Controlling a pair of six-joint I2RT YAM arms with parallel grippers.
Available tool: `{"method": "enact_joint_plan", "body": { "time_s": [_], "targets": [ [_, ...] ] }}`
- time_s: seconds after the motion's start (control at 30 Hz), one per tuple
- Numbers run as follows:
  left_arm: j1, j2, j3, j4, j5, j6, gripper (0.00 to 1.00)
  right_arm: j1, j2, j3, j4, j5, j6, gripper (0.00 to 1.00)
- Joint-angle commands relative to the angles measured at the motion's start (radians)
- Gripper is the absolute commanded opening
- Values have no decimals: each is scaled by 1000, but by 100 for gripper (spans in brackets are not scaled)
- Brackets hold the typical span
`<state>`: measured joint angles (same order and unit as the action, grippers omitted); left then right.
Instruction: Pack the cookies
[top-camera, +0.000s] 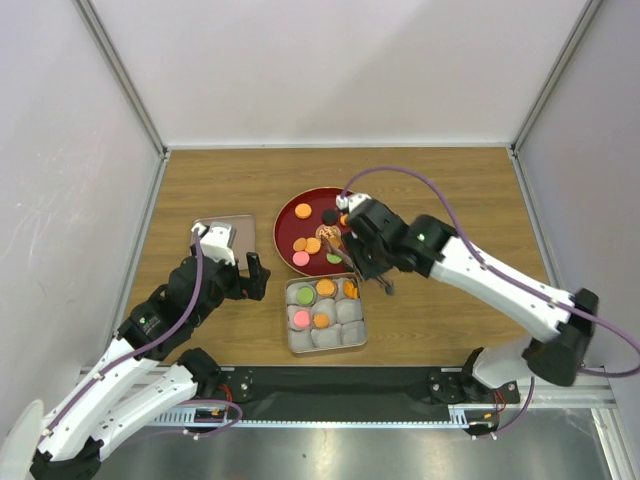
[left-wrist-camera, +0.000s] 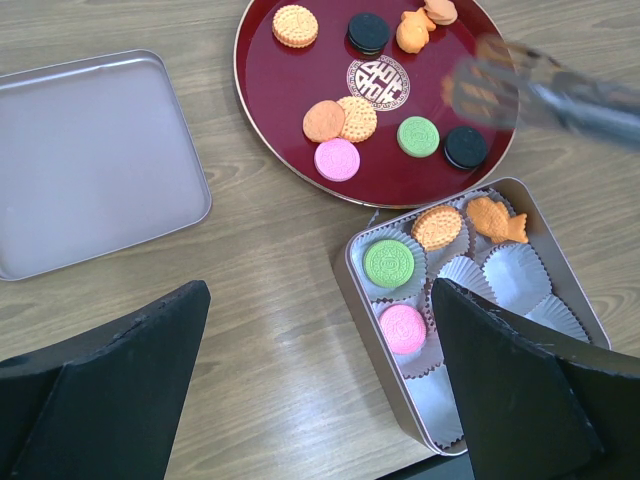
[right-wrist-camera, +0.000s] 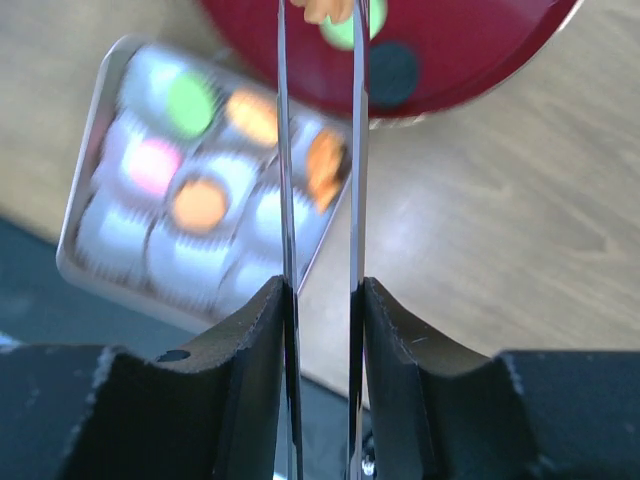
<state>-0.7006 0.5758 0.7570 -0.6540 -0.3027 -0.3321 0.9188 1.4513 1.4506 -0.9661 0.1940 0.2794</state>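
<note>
Left on the table (top-camera: 200, 180): a grey tin lid (left-wrist-camera: 95, 160), lying flat with its hollow side up, apart from everything else. Right of it, a round red tray (left-wrist-camera: 280, 95). Just nearer than the tray, a square tin (left-wrist-camera: 352, 268) lined with white paper cups (left-wrist-camera: 515, 275).

Over the tray's right side, blurred: metal tongs (left-wrist-camera: 545, 95), gripped by the right tool (right-wrist-camera: 322, 290), which is closed tight on both blades. Pinched at the tongs' tips, something orange, cut off by the frame edge and hard to make out.

Left tool (left-wrist-camera: 320, 290) spread wide above the table, holding nothing.

Cookies (left-wrist-camera: 337, 159): loose on the tray in orange, black, pink and green. Five more sitting in the tin's cups: green, pink and three orange, one of them hidden from the left wrist behind a finger.
</note>
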Motion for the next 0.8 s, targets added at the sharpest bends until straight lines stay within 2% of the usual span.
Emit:
{"method": "enact_joint_plan", "body": {
  "time_s": [0.0,0.17,0.37,0.77],
  "targets": [
    [-8,-1,13,21,5,-2,100,70,-118,-36,-86,-18,59,30],
    [-7,1,13,22,8,-1,100,176,-215,-110,-155,-44,133,30],
    [-8,4,15,21,8,-1,100,258,-229,-180,-184,-28,195,31],
    [-7,6,15,21,5,-2,100,269,-223,-248,-157,-21,214,33]
  ]
}}
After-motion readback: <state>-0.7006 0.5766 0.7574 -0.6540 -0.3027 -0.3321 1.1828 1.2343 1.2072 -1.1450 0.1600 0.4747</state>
